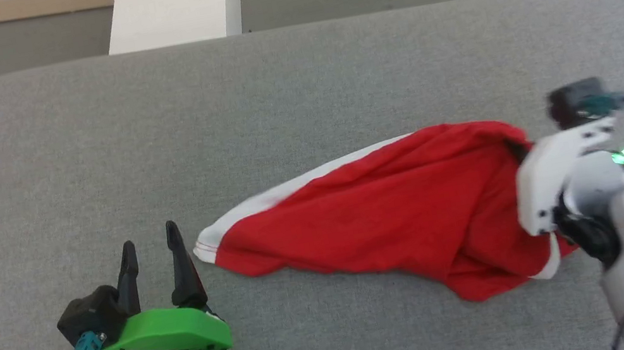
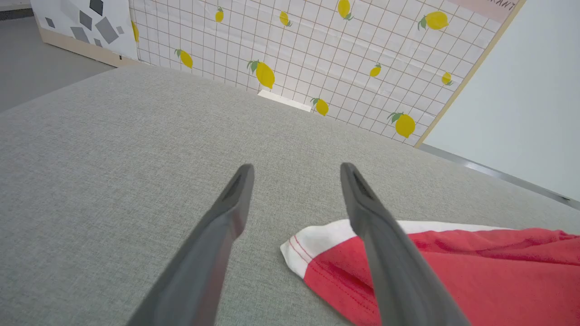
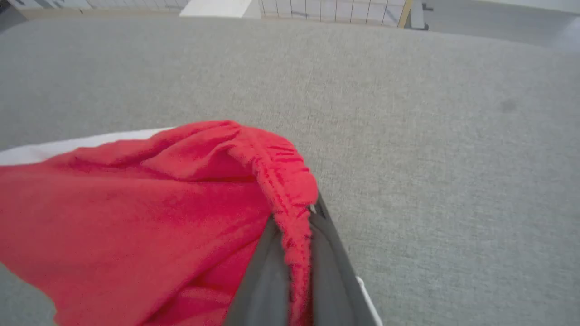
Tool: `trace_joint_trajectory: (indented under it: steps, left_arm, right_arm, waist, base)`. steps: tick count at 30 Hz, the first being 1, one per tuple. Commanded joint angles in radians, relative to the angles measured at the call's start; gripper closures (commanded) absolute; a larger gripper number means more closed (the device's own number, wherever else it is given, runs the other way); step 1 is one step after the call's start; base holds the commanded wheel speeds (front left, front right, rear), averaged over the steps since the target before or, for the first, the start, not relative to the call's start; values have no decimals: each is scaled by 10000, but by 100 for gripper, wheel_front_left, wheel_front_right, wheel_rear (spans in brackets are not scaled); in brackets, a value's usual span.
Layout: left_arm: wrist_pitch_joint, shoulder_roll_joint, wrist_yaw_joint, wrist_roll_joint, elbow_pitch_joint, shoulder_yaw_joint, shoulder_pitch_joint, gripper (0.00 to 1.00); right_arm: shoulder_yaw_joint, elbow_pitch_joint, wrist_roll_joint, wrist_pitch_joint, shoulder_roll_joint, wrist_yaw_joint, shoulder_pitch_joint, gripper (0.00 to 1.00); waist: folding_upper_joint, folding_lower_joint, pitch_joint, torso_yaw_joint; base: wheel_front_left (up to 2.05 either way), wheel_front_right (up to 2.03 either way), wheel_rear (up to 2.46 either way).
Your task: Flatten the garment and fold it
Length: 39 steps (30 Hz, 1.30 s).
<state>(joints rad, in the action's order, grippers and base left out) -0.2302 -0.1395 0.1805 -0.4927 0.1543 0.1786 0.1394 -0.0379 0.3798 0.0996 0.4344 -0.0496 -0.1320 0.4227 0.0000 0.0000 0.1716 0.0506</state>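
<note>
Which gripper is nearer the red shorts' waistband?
Right. The right gripper is shut on the waistband; the open left gripper sits beside the white hem at the opposite end.

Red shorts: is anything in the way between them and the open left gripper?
Nothing visible is. Only bare grey padded surface lies between the left gripper and the shorts. The right gripper pinches the waistband.

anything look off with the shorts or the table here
Nothing spilled or damaged. The garment lies crumpled and askew on the grey surface, its gathered waistband pinched in the right pincer; the left pincer is open beside the white hem.
</note>
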Motion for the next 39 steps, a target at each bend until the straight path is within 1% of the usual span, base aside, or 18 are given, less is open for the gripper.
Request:
trace_joint_trajectory:
  steps: [1,5,8,12,15,16,17,20,22,26,29,30,32,35,39]
  left_arm:
    - [16,-63,54,-133,10,-6,-162,0]
    - [42,-29,46,-249,-47,-9,-268,0]
    - [99,-40,46,-312,-60,-3,-344,0]
    - [257,-85,86,-418,-61,-41,-411,0]
    - [368,-117,98,-456,-34,-26,-376,0]
    - [393,-121,105,-467,-29,-24,-366,0]
    - [422,-123,112,-477,-20,-15,-348,0]
    - [477,-106,111,-494,20,37,-286,0]
    - [490,-92,102,-526,53,52,-268,0]
    - [474,-111,90,-574,103,49,-310,0]
    - [459,-126,101,-597,101,40,-311,0]
    - [456,-133,104,-596,98,40,-293,0]
    - [456,-150,112,-597,83,42,-235,0]
    - [471,-160,91,-568,75,104,-73,0]
    - [477,-119,32,-558,102,207,172,0]
  right_arm:
    - [-255,-484,89,-80,-7,13,-493,100]
    - [-841,-2306,480,352,-7,13,-2057,100]
    - [-772,-3429,1067,1054,-7,13,-3445,100]
    - [-164,-4069,2014,1738,-7,13,-4668,100]
    - [220,-4157,2535,1932,-7,13,-5004,100]
    - [271,-4145,2598,1953,-7,13,-5030,78]
    - [333,-4124,2653,2015,-7,13,-5046,0]
    - [82,-4313,3226,1788,-7,13,-4931,0]
    - [-353,-4607,3723,1518,-7,13,-4746,0]
    - [-1357,-5183,3730,1277,-7,13,-4081,0]
    - [-1638,-5272,2951,1571,-7,13,-3365,0]
    - [-1641,-5181,2797,1679,-7,13,-3103,0]
    - [-1433,-4755,2034,2010,-7,13,-2462,0]
    - [-998,-3725,962,2386,-180,13,-1638,0]
    - [-467,-2237,157,2750,-348,13,-941,0]
  waist:
    - [0,0,-138,-92]
    - [0,0,-234,-268]
    - [0,0,-236,-444]
    - [0,0,-196,-664]
    - [0,0,-184,-760]
    - [0,0,-178,-775]
    - [0,0,-176,-777]
    - [0,0,-189,-715]
    - [0,0,-209,-656]
    - [0,0,-186,-541]
    - [0,0,-80,-473]
    - [0,0,-38,-459]
    - [0,0,86,-443]
    - [0,0,274,-363]
    - [0,0,497,-220]
  base:
    - [0,0,0]
    - [0,0,0]
    - [0,0,0]
    - [0,0,0]
    - [0,0,0]
    - [0,0,0]
    - [0,0,0]
    - [0,0,0]
    - [0,0,0]
    - [0,0,0]
    - [0,0,0]
    - [0,0,0]
    - [0,0,0]
    - [0,0,0]
    - [0,0,0]
